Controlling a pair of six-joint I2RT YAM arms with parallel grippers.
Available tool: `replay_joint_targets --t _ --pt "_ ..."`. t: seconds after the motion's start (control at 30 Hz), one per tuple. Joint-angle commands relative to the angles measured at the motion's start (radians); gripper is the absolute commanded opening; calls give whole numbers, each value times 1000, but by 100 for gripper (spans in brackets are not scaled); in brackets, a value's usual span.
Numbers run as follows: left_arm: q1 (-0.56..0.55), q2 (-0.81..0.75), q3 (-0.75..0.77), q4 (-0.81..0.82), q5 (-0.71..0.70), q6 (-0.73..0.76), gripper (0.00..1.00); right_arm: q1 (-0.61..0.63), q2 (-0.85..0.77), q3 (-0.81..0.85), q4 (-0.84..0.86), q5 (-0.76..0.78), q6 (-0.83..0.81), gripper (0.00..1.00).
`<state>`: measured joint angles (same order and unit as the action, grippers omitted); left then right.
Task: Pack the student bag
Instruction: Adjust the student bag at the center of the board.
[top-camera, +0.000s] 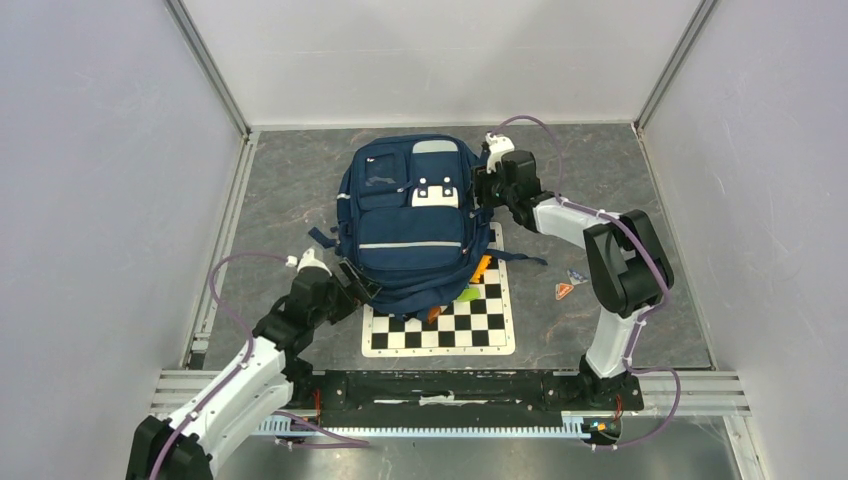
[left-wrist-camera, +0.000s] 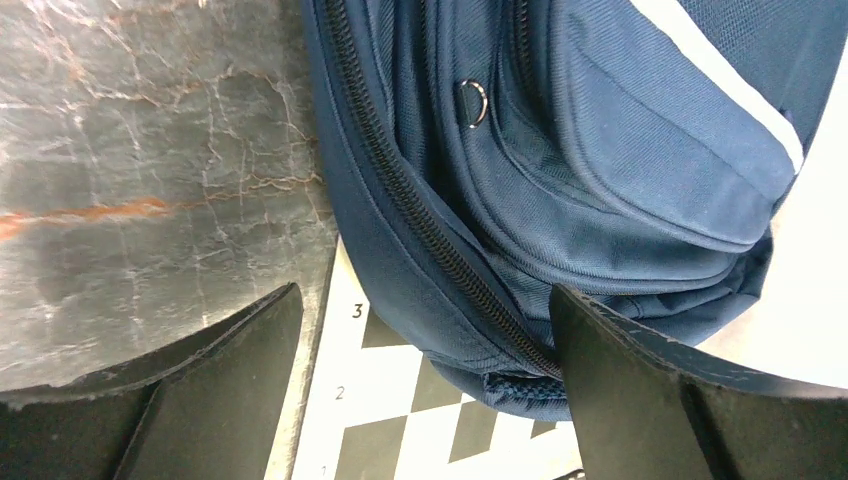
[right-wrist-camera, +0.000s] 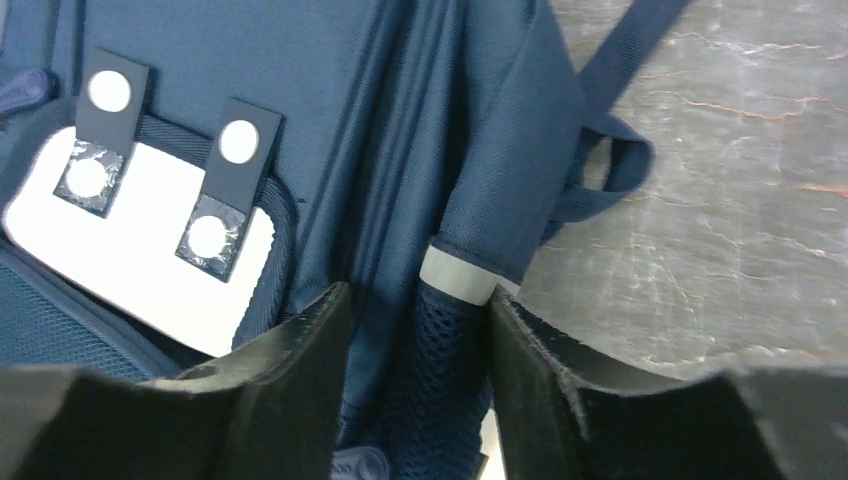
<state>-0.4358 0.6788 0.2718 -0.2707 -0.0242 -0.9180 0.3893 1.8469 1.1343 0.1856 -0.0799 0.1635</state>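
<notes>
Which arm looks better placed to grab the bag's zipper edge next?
Probably the left: the left pincer stands open astride the zipper at the near corner of the student bag. The right pincer sits at the side mesh pocket instead.

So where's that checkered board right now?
In the overhead view the checkerboard lies flat at the near middle of the table, its far part tucked under the bottom end of the student bag.
</notes>
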Motion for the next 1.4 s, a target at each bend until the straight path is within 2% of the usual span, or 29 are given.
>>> replay_joint_targets --t 0.0,0.07,0.1,0.17,0.27,0.3,0.37,0.47,0.6,0.77,0.9,1.03,1.07,1.1,1.17,1.2,1.27,1.37 --pt "5 -43 -105 221 79 -161 91 -4 34 25 44 -141 31 41" --pt "5 -33 -132 323 98 -184 75 -4 19 15 58 -159 43 26" --pt "6 -22 -130 355 101 -183 67 -4 6 11 63 -164 43 15" --pt "8 4 -99 373 95 -160 48 -4 -29 -1 65 -159 43 1" --pt "27 32 10 334 79 -71 14 -4 -102 -25 53 -136 38 0" --pt "38 40 65 307 69 -30 6 -5 -131 -30 45 -127 34 0" --pt "70 66 182 229 45 63 2 -4 -193 -44 15 -102 31 0" --pt "141 158 366 150 78 201 2 -1 -299 -99 -1 -89 42 0" --pt "236 363 576 108 248 341 2 23 -436 -250 38 -81 76 0" --pt "295 590 755 139 358 448 2 134 -571 -439 96 -40 143 0" --pt "318 747 864 150 381 506 2 269 -604 -531 163 15 195 0" --pt "333 871 944 120 384 541 3 343 -551 -530 192 19 206 0" --pt "335 897 961 112 381 553 8 354 -539 -522 191 14 207 0" --pt "336 917 977 98 372 569 23 365 -527 -517 192 11 208 0" --pt "336 938 1010 36 334 604 64 382 -519 -509 194 9 207 2" --pt "335 936 1022 8 305 620 72 387 -522 -506 188 9 203 9" --pt "335 902 1015 -31 237 637 79 387 -537 -498 167 29 189 30" --pt "330 793 947 -25 209 644 84 387 -576 -469 95 120 128 50"
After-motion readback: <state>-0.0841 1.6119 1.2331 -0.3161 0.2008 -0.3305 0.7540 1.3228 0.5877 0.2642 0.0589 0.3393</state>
